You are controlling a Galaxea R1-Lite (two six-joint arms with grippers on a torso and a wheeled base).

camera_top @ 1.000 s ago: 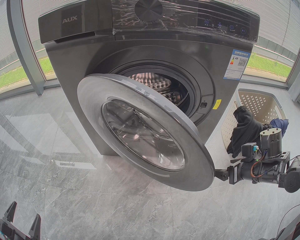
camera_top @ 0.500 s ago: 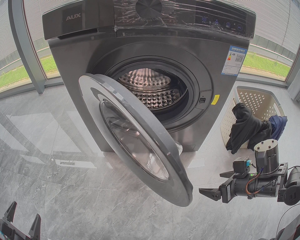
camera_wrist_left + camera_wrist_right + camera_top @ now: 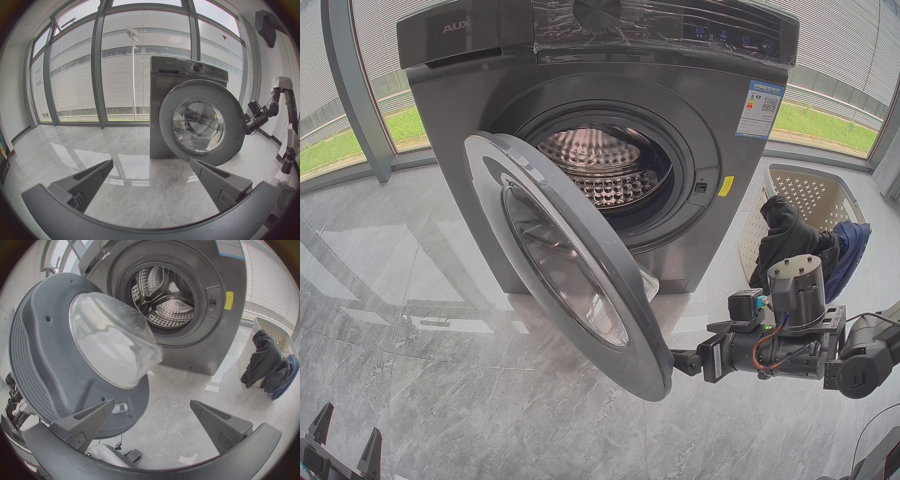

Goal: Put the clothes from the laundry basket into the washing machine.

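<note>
The grey washing machine (image 3: pixel 600 125) stands with its round door (image 3: pixel 569 262) swung open toward me, baring the steel drum (image 3: pixel 594 165). To its right a beige laundry basket (image 3: pixel 819 194) holds a black garment (image 3: pixel 790 240) draped over its rim and a blue garment (image 3: pixel 850 250) beside it. My right gripper (image 3: pixel 678 360) is low at the door's outer rim, open, with nothing held. In the right wrist view the fingers (image 3: pixel 90 418) stand wide apart by the door's inner face (image 3: pixel 43 365). My left gripper (image 3: pixel 150 165) is open, low over the floor, far from the machine (image 3: pixel 187 72).
Glossy grey tiled floor (image 3: pixel 456 375) spreads in front of and left of the machine. Tall windows with a dark pillar (image 3: pixel 353 94) run behind. The open door takes up the room just before the drum.
The door has swung wider open, baring more of the drum. My right gripper came off the rim and lower, then returned to it. The head camera shifted slightly.
</note>
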